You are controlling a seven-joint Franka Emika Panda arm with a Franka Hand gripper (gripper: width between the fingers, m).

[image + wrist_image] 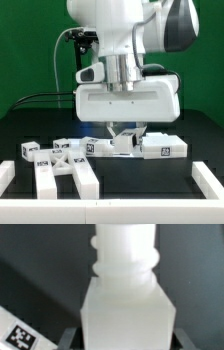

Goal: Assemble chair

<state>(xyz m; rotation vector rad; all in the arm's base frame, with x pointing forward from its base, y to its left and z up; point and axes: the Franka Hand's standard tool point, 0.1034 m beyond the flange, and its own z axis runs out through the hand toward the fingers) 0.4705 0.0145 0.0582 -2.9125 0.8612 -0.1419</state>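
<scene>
In the wrist view a chunky white chair leg (128, 297) fills the picture: a square block that narrows to a rounded, knobbed end. My gripper (125, 341) is shut on it, and its dark fingers (70, 339) press the block's two sides. In the exterior view the gripper (122, 141) is a little above the table, with the white leg (122, 146) between its tips. Other white chair pieces (62, 160) with black-and-white tags lie at the exterior view's left.
A white tagged part (162, 147) lies just beyond the gripper at the exterior view's right. Low white walls (208, 180) border the black table on both sides. A tagged white edge (20, 335) shows at a corner of the wrist view.
</scene>
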